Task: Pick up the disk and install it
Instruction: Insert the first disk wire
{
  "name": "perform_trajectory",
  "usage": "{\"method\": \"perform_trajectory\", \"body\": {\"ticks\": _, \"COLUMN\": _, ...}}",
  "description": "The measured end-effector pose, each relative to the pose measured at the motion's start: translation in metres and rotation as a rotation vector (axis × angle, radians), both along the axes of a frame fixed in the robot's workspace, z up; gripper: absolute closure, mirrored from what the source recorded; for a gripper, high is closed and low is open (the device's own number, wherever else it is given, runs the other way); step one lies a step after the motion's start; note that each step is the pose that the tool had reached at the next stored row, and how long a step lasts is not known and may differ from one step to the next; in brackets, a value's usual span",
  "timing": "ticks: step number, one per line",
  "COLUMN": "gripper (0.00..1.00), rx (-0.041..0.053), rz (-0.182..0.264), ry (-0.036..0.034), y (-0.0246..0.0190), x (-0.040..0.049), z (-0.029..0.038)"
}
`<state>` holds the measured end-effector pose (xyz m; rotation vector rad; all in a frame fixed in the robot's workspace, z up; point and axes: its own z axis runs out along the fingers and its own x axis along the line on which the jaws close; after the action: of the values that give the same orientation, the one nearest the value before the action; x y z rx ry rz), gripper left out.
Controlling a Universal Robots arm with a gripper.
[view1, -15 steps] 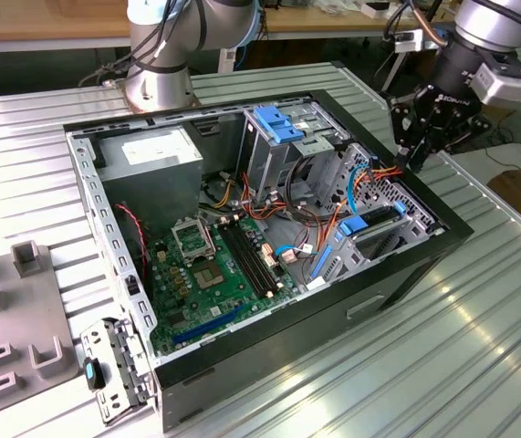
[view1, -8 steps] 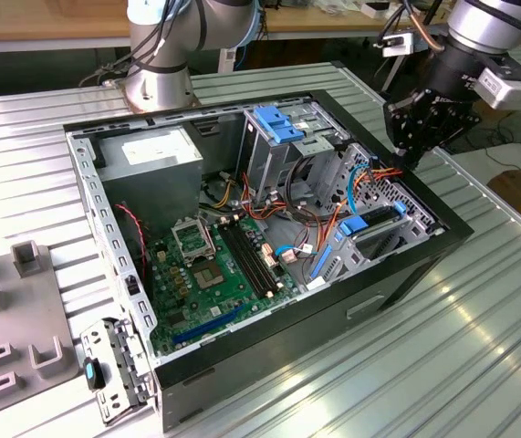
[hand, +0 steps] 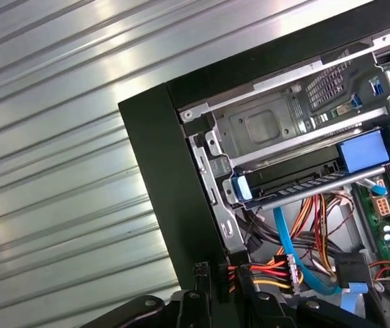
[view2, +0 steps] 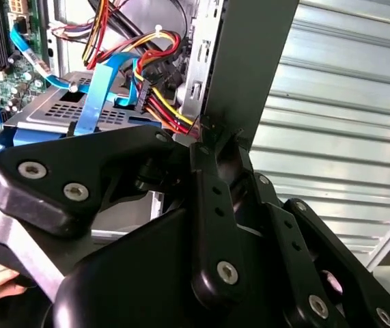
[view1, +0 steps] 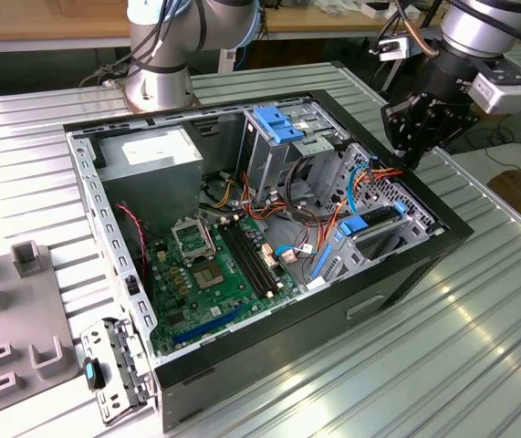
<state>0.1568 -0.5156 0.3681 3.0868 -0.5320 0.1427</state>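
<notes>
The disk [view1: 374, 222] sits in the drive cage at the front of the open computer case [view1: 269, 365], on the exterior view's right. It is a dark flat unit with blue plastic rails, and its label is hidden. In the first wrist view the disk [hand: 304, 179] is edge-on between grey cage plates, with blue tabs at both ends. My gripper [view1: 412, 157] hangs just above the case's far right wall, a short way from the disk. In both wrist views my gripper [view2: 216, 137] [hand: 220, 273] is partly open, holds nothing, and is right beside the black wall edge.
Orange, red, yellow and blue cables [hand: 290, 266] bunch beside the cage, below the gripper. Inside the case are a green motherboard [view1: 214, 265], a grey power-supply box [view1: 155, 151] and a blue latch plate [view1: 276, 123]. A ribbed metal table [view1: 479, 319] surrounds the case. Grey fixtures [view1: 23, 265] stand on the exterior view's left.
</notes>
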Motion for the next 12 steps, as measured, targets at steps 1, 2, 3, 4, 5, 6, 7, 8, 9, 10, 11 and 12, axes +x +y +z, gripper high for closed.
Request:
{"method": "perform_trajectory", "body": {"ticks": 1, "gripper": 0.72, "rx": 0.0002, "rz": 0.0, "ry": -0.0073, "y": -0.0005, "x": -0.0004, "z": -0.0004}}
{"method": "perform_trajectory", "body": {"ticks": 2, "gripper": 0.72, "rx": 0.0002, "rz": 0.0, "ry": -0.0244, "y": -0.0011, "x": -0.0053, "z": -0.0005}}
{"method": "perform_trajectory", "body": {"ticks": 3, "gripper": 0.72, "rx": 0.0002, "rz": 0.0, "ry": -0.0259, "y": -0.0019, "x": -0.0071, "z": -0.0006}}
{"method": "perform_trajectory", "body": {"ticks": 4, "gripper": 0.72, "rx": 0.0001, "rz": 0.0, "ry": -0.0285, "y": -0.0019, "x": -0.0071, "z": -0.0009}}
{"method": "perform_trajectory", "body": {"ticks": 5, "gripper": 0.72, "rx": 0.0001, "rz": 0.0, "ry": -0.0341, "y": -0.002, "x": -0.0072, "z": -0.0019}}
{"method": "perform_trajectory", "body": {"ticks": 6, "gripper": 0.72, "rx": 0.0002, "rz": 0.0, "ry": -0.0393, "y": -0.002, "x": -0.0071, "z": -0.0024}}
{"method": "perform_trajectory", "body": {"ticks": 7, "gripper": 0.72, "rx": 0.0001, "rz": 0.0, "ry": -0.0403, "y": -0.002, "x": -0.0071, "z": -0.0025}}
{"method": "perform_trajectory", "body": {"ticks": 8, "gripper": 0.72, "rx": 0.0, "rz": 0.0, "ry": -0.0405, "y": -0.002, "x": -0.0071, "z": -0.0025}}
{"method": "perform_trajectory", "body": {"ticks": 9, "gripper": 0.72, "rx": 0.0002, "rz": 0.0, "ry": -0.0406, "y": -0.002, "x": -0.0071, "z": -0.0026}}
{"method": "perform_trajectory", "body": {"ticks": 10, "gripper": 0.8, "rx": 0.0001, "rz": 0.0, "ry": -0.0407, "y": -0.002, "x": -0.0072, "z": -0.0026}}
{"method": "perform_trajectory", "body": {"ticks": 11, "gripper": 0.84, "rx": 0.0001, "rz": 0.0, "ry": -0.0407, "y": -0.002, "x": -0.0071, "z": -0.0026}}
{"method": "perform_trajectory", "body": {"ticks": 12, "gripper": 0.84, "rx": 0.0002, "rz": 0.0, "ry": -0.0406, "y": -0.002, "x": -0.0071, "z": -0.0026}}
